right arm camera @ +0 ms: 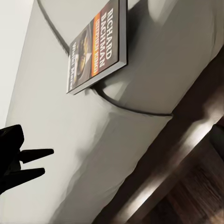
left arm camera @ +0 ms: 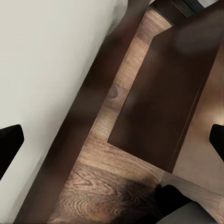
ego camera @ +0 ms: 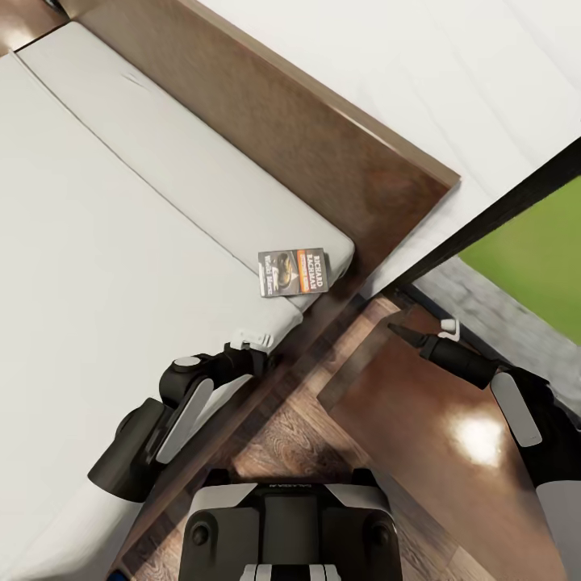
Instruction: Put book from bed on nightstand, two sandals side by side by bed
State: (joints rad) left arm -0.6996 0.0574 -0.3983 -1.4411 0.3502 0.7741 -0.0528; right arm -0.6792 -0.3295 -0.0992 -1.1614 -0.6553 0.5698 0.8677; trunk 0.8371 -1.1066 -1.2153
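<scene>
Two arms frame the scene. The left gripper (ego camera: 257,339) hangs at the mattress edge, fingers spread and empty; the right gripper (ego camera: 403,332), over the nightstand (ego camera: 452,452), is open too. Beyond, the book (ego camera: 292,272) lies flat near the bed (ego camera: 97,242) corner, touching nothing else. A shallow pinch could shove it off the edge. The headboard (ego camera: 323,153) crowds a far-side approach.
</scene>
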